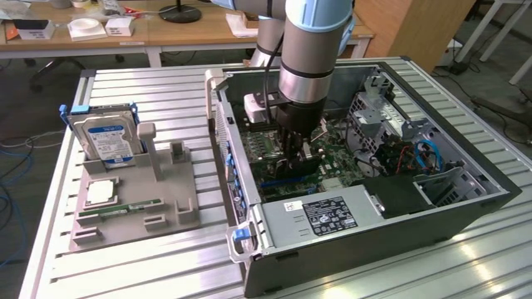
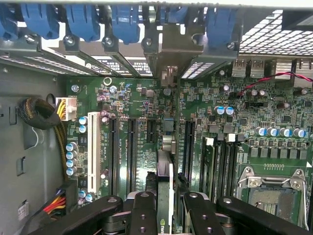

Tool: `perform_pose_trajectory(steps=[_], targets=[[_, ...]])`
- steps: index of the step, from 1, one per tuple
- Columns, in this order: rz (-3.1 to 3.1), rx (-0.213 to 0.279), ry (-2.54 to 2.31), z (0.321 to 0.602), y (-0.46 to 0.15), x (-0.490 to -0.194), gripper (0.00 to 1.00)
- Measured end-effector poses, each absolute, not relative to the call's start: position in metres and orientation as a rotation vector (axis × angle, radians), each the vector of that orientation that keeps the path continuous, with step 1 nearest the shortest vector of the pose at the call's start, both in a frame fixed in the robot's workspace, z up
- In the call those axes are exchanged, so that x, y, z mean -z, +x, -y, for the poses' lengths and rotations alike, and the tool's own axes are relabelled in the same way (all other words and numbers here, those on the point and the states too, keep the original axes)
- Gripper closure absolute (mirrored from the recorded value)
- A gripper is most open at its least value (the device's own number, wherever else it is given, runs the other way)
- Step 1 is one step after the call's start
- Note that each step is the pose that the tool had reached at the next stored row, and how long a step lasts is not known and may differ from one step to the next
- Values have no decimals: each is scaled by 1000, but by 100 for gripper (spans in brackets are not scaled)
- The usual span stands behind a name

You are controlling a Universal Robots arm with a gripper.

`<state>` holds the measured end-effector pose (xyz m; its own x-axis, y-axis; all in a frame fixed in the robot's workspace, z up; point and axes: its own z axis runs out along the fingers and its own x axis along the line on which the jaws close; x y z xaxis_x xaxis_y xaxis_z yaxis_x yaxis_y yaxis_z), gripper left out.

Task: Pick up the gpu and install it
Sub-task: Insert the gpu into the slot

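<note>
Inside the open computer case point(image 1: 465, 205), my gripper point(image 1: 298, 154) reaches down over the green motherboard point(image 1: 337, 163). It is shut on the gpu point(image 1: 297, 169), a dark card held on edge just above the board. In the wrist view the gpu point(image 2: 165, 169) runs edge-on between the black fingers point(image 2: 143, 215), and my gripper point(image 2: 166, 218) clamps it from both sides. Its silvery end bracket point(image 2: 167, 54) stands against the case's rear slot openings. The card lies in line with the long black expansion slots point(image 2: 132, 147). Whether it is seated in a slot I cannot tell.
A grey fixture tray point(image 1: 171, 208) at the exterior view's left carries a blue-labelled hard drive point(image 1: 108, 140), a square chip point(image 1: 99, 192) and a green memory stick point(image 1: 121, 212). Case walls, a drive cage point(image 1: 382, 115), cables point(image 1: 424, 152) and the power supply point(image 1: 328, 215) close in around the gripper.
</note>
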<state>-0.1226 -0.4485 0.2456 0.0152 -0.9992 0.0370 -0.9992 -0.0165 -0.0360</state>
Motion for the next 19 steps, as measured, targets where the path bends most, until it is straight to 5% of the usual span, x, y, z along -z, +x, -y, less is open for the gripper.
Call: perform_pose_trajectory(steps=[19], targets=[[2203,-81,2238,448,-123,-244,74]])
